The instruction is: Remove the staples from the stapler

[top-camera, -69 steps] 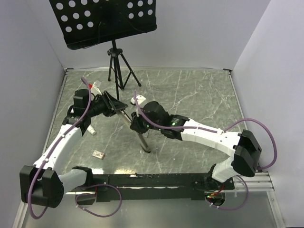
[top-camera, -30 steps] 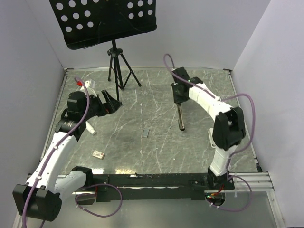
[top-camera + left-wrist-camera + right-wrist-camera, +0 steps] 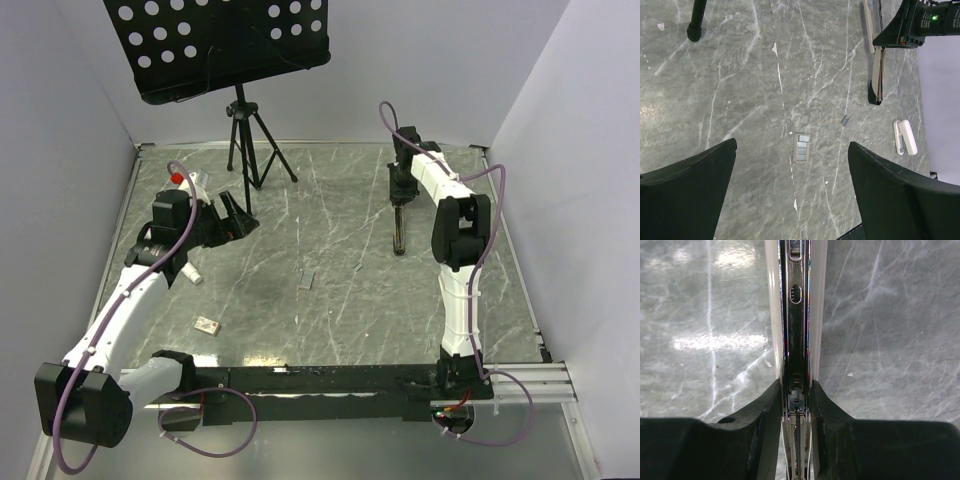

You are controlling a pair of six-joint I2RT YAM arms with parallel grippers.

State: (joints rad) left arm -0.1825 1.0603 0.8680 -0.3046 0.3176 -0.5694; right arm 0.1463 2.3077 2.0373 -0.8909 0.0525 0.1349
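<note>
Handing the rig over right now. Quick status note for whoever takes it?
Left gripper: open, empty, over the grey marble table, left side.
Right gripper: shut on the slim pale grey-silver stapler, far right.
Short grey metallic staple strip: flat on the table, mid-table, clear of both grippers.
Done: one strip out. Left: cannot tell whether the stapler holds more; check it.

Two staplers [image 3: 399,232], two staple strips [image 3: 802,148] [image 3: 844,119]

Grey marble table [image 3: 400,310]: staples [image 3: 307,281], tan block [image 3: 207,324], white cylinder [image 3: 192,273], tripod [image 3: 243,140].
</note>
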